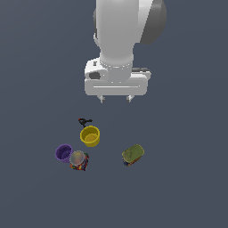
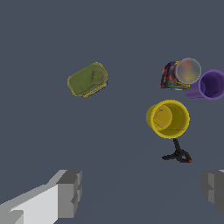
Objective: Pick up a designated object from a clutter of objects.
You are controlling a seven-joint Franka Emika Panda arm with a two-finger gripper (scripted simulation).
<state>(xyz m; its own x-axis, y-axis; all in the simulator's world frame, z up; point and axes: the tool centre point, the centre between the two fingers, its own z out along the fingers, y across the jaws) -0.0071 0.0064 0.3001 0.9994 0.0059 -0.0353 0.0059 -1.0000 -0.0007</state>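
Jaws spread empty; multicoloured can [image 1: 79, 160] partly hidden against purple cup [image 1: 63, 152].

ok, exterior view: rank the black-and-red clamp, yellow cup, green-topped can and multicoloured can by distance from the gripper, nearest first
Gripper hangs above the clutter, fingers apart.
1. Black-and-red clamp: just below it, toward the exterior view's left.
2. Yellow cup: directly beyond the clamp.
3. Green-topped can: off alone on the exterior view's right.
4. Multicoloured can: farthest, lower left, beside the purple cup.
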